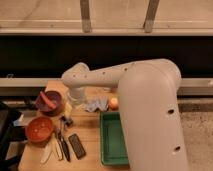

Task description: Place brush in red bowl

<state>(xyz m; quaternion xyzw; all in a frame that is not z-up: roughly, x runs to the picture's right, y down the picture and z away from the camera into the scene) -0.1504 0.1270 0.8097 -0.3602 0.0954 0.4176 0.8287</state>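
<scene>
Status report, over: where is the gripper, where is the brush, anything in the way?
Gripper low over table, near brush. Brush on table beside red bowl, not in it. Pale strips and black block lie close on either side.

Green tray, purple bowl and black block on wooden table.

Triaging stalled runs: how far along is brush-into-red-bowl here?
Done: nothing yet; the red bowl looks empty. In hand: the gripper is low over the table, right of the bowl, by the upper end of the brush, which lies on the table beside the black block. Left: grasp, lift, carry left, release into the bowl.
</scene>
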